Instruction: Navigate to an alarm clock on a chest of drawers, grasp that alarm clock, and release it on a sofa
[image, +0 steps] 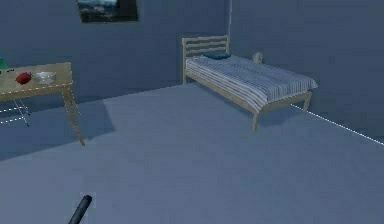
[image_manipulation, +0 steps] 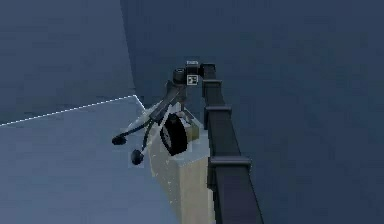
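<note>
One striped bed (image: 250, 80), wooden table (image: 40, 88), wall picture (image: 107, 9); blue walls (image: 160, 40), blue-grey floor (image: 200, 150).

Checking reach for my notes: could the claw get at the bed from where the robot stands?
Probably not. The bed stands ahead across bare floor, while the claw in the arm side view points down beside the chest of drawers.

No words, numbers or signs can be read. The framed picture (image: 108, 8) on the wall in the forward view shows pale and dark patches, with no lettering that can be made out. In the arm side view, the small white squares (image_manipulation: 191, 79) at the far end of the arm (image_manipulation: 226, 140) bear black marks, too small to read as letters or figures.
</note>
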